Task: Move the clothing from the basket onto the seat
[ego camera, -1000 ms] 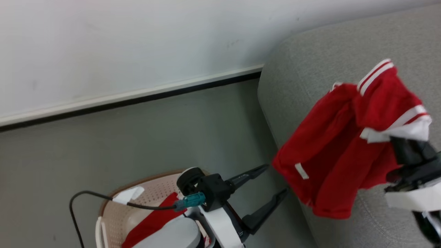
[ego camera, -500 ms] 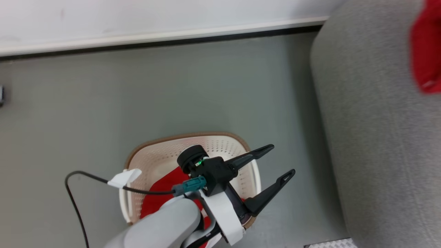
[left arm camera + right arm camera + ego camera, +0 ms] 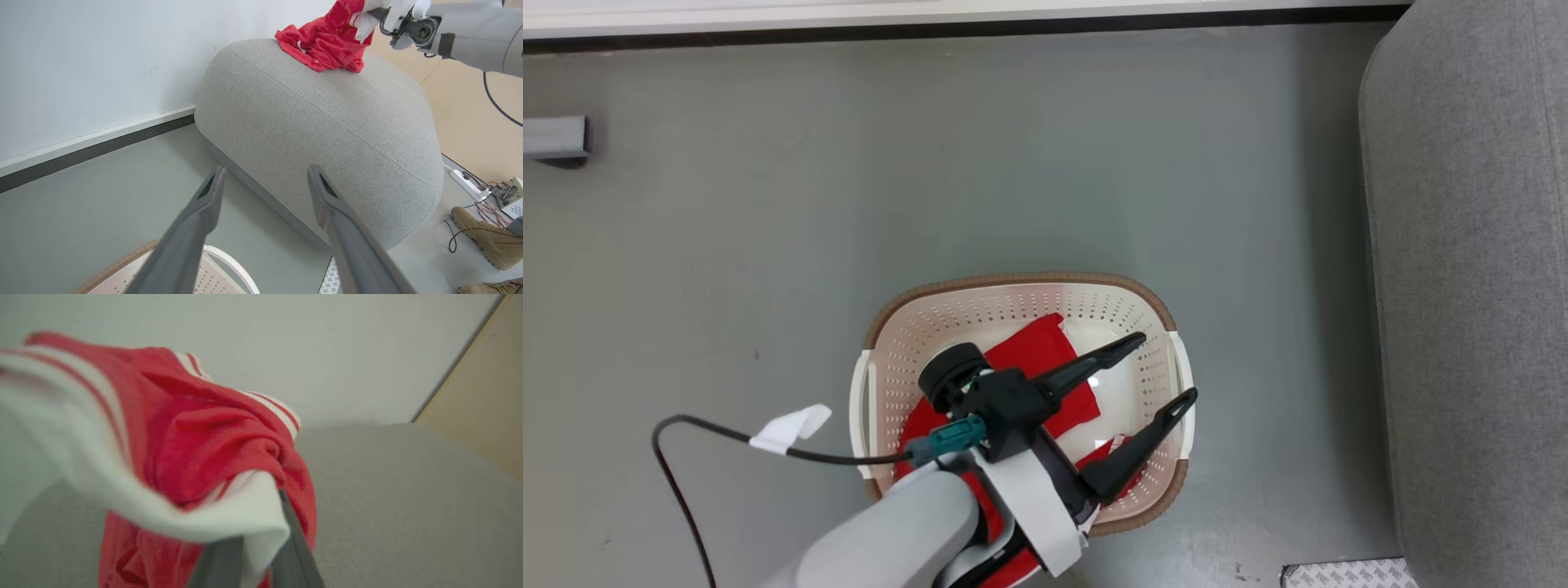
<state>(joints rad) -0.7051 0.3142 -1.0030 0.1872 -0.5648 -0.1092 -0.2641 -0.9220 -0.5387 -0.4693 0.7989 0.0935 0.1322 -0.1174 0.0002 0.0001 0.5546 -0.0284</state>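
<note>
Your right gripper (image 3: 378,14) is pinched almost shut on the white-trimmed edge of one red garment (image 3: 327,45). The garment hangs from it with its lower folds touching the rounded top of the seat (image 3: 327,134), on the far side of the stitched seam. The step in hand looks like the release, so make it a clean one. Bring the wrist lower first so most of the cloth is resting on the seat, not dangling. Set it well in from the curved edge, because that surface slopes off toward the floor (image 3: 931,163) and soft sportswear may slide. In the right wrist view the white hem is draped over the fingers, so it could cling. Open wide, then lift straight up and away rather than dragging sideways, and check that nothing comes up with you. Your left gripper (image 3: 1165,367) is spread fully and holds nothing. It hovers over the basket (image 3: 1021,282), which stands on the floor to the left of the seat. The rest of the clothing (image 3: 1037,359) lies flat inside the basket. Leave that arm parked until the right has let go. Then go down into the middle of the red fabric, clear of the perforated wall, so the fingers close on cloth and not on plastic.
</note>
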